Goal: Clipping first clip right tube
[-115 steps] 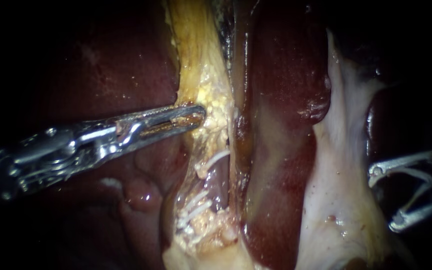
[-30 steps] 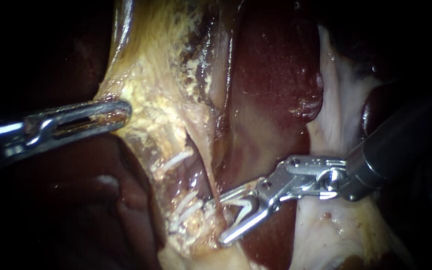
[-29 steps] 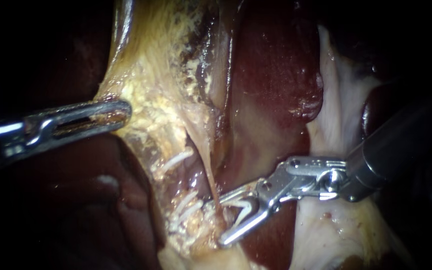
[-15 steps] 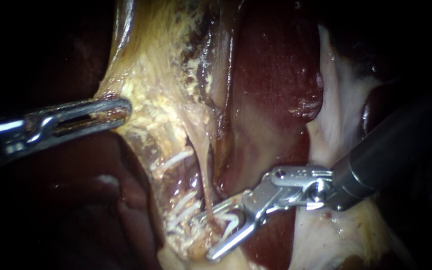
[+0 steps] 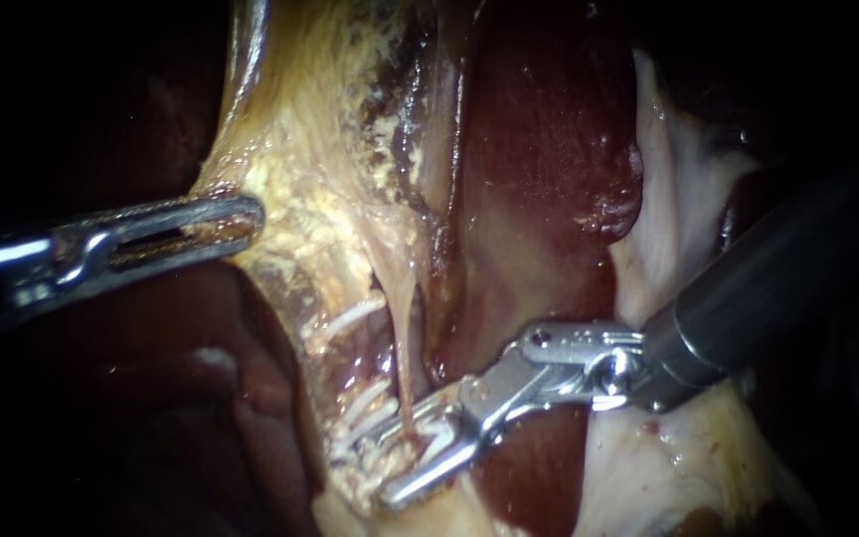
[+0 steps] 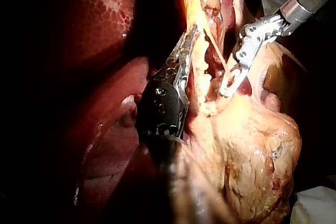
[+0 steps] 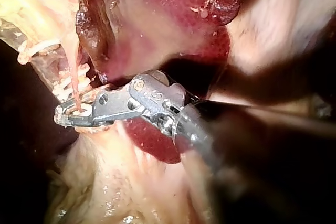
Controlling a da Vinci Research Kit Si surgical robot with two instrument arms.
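My right instrument comes in from the right with its jaws open, one on either side of a thin pale-pink tube. A white clip sits between the jaws. In the right wrist view the tube runs down into the jaws of the right instrument. My left instrument is shut on the yellowish tissue and holds it stretched to the left. The left wrist view shows the left instrument gripping that tissue, with the right instrument beside it.
Several white clips lie on the strand just left of the tube, and one more higher up. Dark red liver stands right of the tube. Pale tissue lies behind the right shaft. A yellow fatty lump lies under the jaws.
My right instrument has moved left and down, and its open jaws now straddle the thin tube. The left instrument has held its grip in place.
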